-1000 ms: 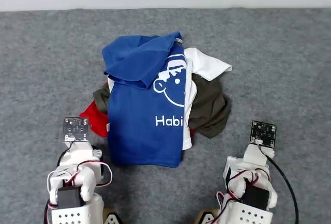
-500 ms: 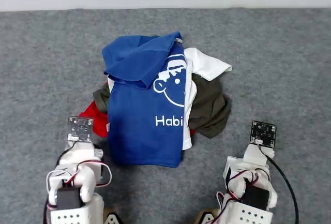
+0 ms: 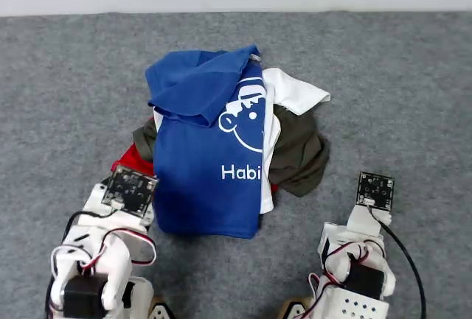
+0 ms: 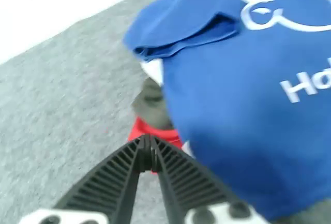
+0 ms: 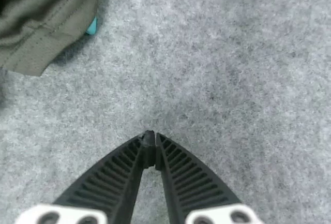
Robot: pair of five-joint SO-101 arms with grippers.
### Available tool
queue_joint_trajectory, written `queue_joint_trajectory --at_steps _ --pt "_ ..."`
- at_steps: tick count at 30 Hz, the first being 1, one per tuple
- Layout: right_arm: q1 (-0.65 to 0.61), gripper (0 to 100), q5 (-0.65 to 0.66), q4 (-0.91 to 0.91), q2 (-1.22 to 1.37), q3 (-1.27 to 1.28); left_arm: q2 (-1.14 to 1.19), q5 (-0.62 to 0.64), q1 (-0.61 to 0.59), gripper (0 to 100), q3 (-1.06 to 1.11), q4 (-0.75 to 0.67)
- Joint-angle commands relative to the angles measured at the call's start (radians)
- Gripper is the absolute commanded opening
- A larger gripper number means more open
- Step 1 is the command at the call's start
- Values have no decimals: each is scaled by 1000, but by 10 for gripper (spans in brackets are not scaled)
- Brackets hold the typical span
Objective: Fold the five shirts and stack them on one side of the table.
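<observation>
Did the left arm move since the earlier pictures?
Yes. In the high view the left arm has swung toward the blue shirt, its wrist board now beside it.

Left gripper (image 4: 148, 146) closed, wrist angled inward, right gripper (image 5: 150, 140) closed, pointing straight ahead

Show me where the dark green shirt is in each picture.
High view: the dark green shirt pokes out from under the blue shirt on both sides.
Left wrist view: a bunched bit sits between the blue shirt and the red shirt.
Right wrist view: its hem lies ahead of the right gripper, off to one side.
Shared landmark: the grey table cover.
</observation>
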Motion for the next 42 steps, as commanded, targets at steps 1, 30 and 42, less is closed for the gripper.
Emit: queue_joint_trajectory --at_steps 1,30,42 --pt "10 9 -5 4 -15 15 230 -20 46 9 -162 8" --pt "10 9 -5 4 -15 15 1996 -347 98 312 -1342 196" --pt "10 9 -5 4 -15 15 2226 -342 109 0 -1419 233"
